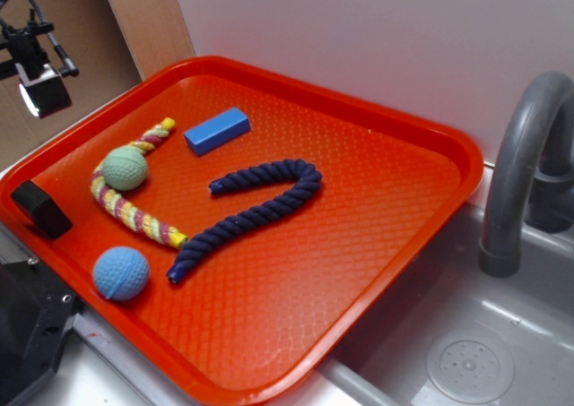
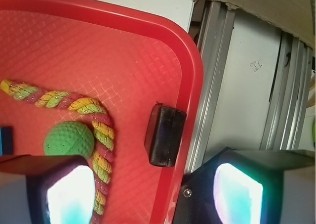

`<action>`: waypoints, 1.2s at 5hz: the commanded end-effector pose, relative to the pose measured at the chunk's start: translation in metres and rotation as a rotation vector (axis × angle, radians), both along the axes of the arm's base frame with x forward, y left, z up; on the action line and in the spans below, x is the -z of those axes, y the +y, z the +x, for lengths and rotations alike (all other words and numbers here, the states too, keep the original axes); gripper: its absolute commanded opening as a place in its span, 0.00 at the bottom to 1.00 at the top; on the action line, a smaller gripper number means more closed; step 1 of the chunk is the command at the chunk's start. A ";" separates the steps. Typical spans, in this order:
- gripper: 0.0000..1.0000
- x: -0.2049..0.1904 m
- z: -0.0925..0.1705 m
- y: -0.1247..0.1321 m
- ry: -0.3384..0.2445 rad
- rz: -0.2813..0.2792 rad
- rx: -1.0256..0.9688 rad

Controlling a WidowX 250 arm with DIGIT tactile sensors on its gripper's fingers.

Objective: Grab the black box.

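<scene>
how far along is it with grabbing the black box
Early stage. Done: the end effector is roughly lined up near the black box, which lies against the red tray rim beside the multicolored rope and green ball. In hand: nothing; the fingers stand apart with the box beyond them. Left: descend, straddle the box, close and lift.

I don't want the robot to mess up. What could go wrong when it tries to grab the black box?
The black box sits tight against the raised rim of the red tray, so one finger of the open gripper could land on the rim instead of sliding beside the box. The colorful rope and green ball lie close on its other side, so the other finger might bump them.
</scene>
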State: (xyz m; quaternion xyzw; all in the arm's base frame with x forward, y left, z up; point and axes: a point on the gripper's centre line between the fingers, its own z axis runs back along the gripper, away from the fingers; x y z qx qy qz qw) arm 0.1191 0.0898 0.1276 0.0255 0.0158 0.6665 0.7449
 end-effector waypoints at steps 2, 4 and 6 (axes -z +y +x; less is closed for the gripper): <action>1.00 -0.004 -0.011 -0.004 -0.006 0.005 -0.050; 1.00 0.042 -0.024 0.004 -0.052 -0.030 -0.068; 1.00 0.070 -0.013 -0.002 0.005 -0.046 -0.013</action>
